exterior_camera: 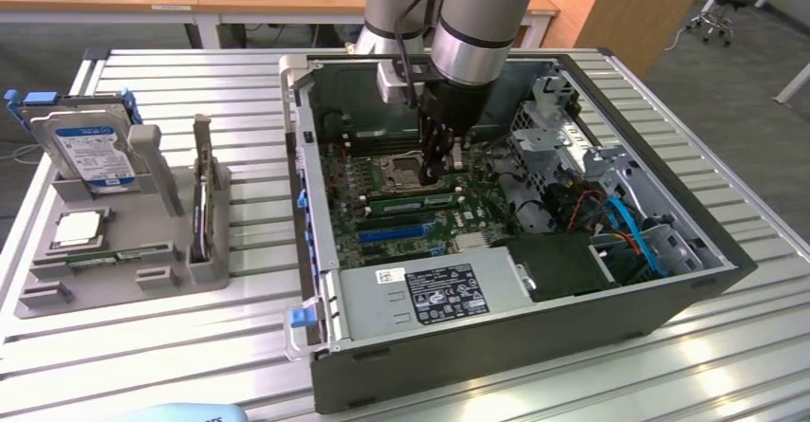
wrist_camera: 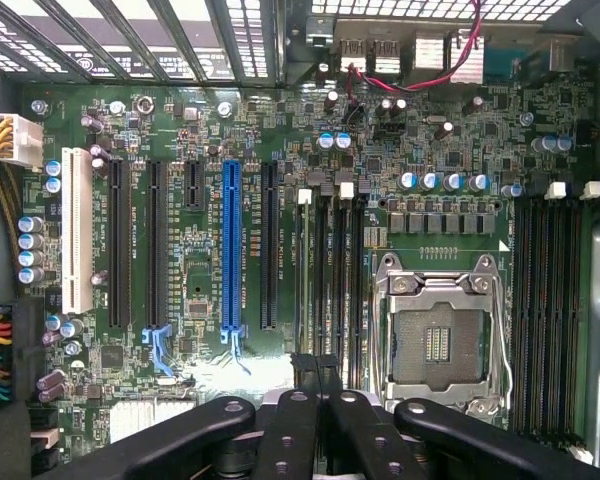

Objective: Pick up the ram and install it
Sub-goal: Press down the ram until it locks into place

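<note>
pincer [wrist_camera: 318, 385] closed, over motherboard [wrist_camera: 280, 250] memory slots [wrist_camera: 330, 290]

The open computer case [exterior_camera: 506, 251] lies on its side on the slatted surface [exterior_camera: 165, 346], its top face uncovered, so entry from above is free; the end effector [exterior_camera: 439, 171] hangs inside it, fingers closed, low over the motherboard [wrist_camera: 280, 120]; toward the exterior view's right the drive cage [exterior_camera: 563, 123] and cables [exterior_camera: 633, 232] crowd the space; the power supply [exterior_camera: 431, 294] blocks the near end; the case wall [exterior_camera: 303, 156] bounds the exterior view's left; beyond it a parts holder [exterior_camera: 120, 251] with an upright hard drive [exterior_camera: 91, 152] stands apart, bare slats between.
</note>
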`<state>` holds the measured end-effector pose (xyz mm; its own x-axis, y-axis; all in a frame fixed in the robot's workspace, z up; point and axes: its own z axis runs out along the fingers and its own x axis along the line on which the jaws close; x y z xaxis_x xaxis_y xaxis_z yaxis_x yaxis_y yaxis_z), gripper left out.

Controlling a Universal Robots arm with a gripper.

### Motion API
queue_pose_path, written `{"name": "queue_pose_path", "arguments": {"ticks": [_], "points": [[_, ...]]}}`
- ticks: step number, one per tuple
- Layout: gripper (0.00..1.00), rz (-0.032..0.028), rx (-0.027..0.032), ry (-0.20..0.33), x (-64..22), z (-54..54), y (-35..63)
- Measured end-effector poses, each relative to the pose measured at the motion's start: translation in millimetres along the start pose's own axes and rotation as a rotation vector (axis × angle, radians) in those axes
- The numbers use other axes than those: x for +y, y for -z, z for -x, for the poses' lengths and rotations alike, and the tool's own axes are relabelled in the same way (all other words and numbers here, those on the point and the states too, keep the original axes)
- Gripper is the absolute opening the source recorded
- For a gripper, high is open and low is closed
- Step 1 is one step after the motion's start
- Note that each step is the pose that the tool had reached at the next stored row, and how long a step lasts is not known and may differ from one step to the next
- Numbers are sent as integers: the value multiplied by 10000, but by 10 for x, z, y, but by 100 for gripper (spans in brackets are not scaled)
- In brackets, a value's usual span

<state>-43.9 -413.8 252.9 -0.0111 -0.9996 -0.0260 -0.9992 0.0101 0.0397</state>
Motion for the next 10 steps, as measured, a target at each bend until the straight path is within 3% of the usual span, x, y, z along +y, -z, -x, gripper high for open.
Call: {"name": "queue_pose_path", "arguments": {"ticks": [10], "points": [[10,0,0,-15,0,0,0]]}}
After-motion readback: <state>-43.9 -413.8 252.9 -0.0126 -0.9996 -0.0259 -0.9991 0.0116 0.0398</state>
